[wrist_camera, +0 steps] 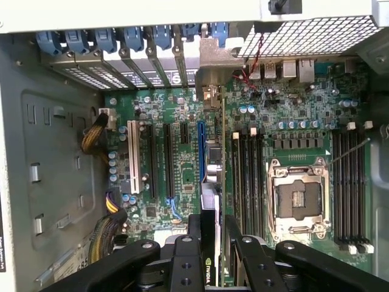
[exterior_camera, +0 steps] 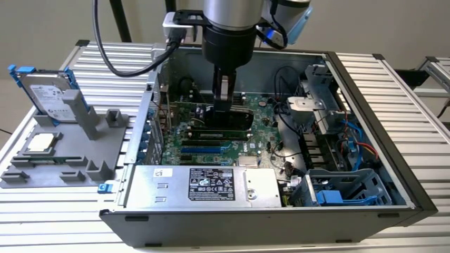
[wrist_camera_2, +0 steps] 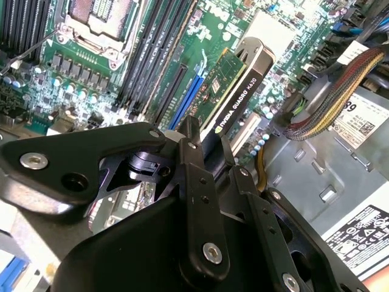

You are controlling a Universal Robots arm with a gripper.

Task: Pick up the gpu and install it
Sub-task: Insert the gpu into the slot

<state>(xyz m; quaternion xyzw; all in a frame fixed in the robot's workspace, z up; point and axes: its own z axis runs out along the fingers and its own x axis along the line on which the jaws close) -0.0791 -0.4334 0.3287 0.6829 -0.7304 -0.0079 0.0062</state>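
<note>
Holding the gpu on edge over the motherboard.
The jaws were closed on the card's top edge inside the open computer case, the card standing upright just above the blue slot, its bracket toward the rear slots.

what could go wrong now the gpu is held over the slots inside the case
1. The hand grips the gpu near its middle only, so the card could tilt and miss the blue slot.
2. The silver bracket sits close to the rear slot covers and might catch there.
3. The cable bundle lies near the card and could snag it.
</note>
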